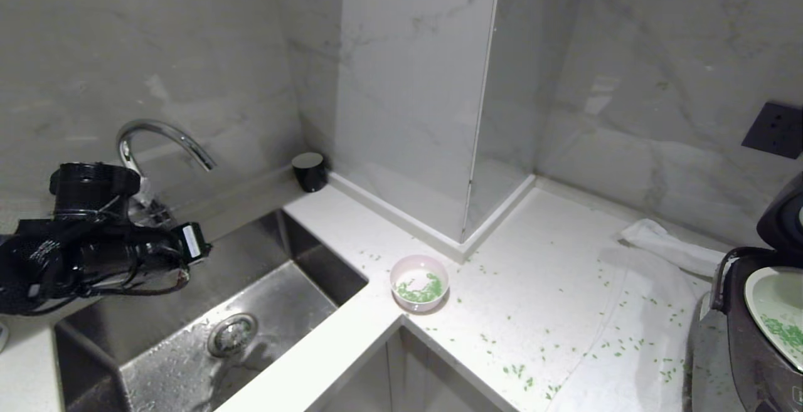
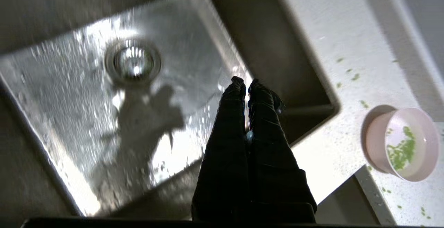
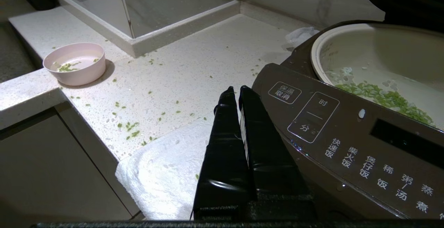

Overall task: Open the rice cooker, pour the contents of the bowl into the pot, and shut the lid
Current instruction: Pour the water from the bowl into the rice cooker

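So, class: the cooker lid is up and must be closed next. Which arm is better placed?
Right: its gripper sits beside the cooker, while the left gripper hangs over the sink.

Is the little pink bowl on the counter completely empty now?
No, the bowl sits upright on the counter with a patch of green grains inside it, as the head view shows.

counter (image 1: 533, 261) | on it: bowl (image 1: 419, 284), rice cooker (image 1: 753, 337), towel (image 1: 652, 311), scattered grains (image 1: 517, 371)
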Robot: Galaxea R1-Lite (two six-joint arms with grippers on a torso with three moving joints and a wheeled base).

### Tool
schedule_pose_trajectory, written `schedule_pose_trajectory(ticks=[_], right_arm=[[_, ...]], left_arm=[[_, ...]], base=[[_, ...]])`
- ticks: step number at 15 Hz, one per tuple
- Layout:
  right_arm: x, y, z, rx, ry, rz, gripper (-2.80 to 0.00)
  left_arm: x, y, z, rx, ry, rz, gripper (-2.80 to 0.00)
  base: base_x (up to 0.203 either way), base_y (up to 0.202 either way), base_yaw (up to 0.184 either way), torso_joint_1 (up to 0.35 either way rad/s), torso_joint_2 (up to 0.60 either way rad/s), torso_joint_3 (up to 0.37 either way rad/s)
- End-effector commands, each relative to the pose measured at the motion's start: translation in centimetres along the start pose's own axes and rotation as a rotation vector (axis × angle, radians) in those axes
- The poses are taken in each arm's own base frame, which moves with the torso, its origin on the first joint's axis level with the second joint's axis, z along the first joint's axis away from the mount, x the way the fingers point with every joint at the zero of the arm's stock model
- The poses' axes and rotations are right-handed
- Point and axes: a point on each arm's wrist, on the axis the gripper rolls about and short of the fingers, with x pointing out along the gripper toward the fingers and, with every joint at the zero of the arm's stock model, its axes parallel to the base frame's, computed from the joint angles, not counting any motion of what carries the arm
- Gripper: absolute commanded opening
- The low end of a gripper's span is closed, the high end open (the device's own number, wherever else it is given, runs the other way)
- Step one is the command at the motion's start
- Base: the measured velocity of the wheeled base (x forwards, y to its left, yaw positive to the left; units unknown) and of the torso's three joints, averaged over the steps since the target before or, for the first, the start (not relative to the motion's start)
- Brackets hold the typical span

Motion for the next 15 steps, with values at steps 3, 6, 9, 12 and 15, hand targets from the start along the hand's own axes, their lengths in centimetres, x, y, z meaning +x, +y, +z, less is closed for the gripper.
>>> schedule_pose_trajectory(ticks=[3, 6, 9, 12, 15], right_arm=[[0.0, 0.0, 0.0, -0.001, 0.001, 0.001, -2.80], [0.0, 0.0, 0.0, -0.001, 0.001, 0.001, -2.80], [0.0, 0.0, 0.0, -0.001, 0.001, 0.001, -2.80], [0.0, 0.0, 0.0, -0.001, 0.001, 0.001, -2.80], [0.0, 0.0, 0.0, -0.001, 0.001, 0.001, -2.80]], left_arm=[[-6.6, -0.8, 1.0, 0.062, -0.292, 0.054, -2.80], [-11.2, -0.4, 0.8, 0.122, -0.428, 0.080, -2.80], [-14.9, 0.2, -0.7, 0.191, -0.511, 0.087, -2.80], [-17.7, 1.0, -3.2, 0.328, -0.568, 0.114, -2.80], [-20.2, 1.6, -4.9, 0.367, -0.641, 0.123, -2.80]], base=[[0.000, 0.000, 0.000, 0.000, 0.00, 0.000], [0.000, 0.000, 0.000, 0.000, 0.00, 0.000], [0.000, 0.000, 0.000, 0.000, 0.00, 0.000], [0.000, 0.000, 0.000, 0.000, 0.00, 0.000], [0.000, 0.000, 0.000, 0.000, 0.00, 0.000]])
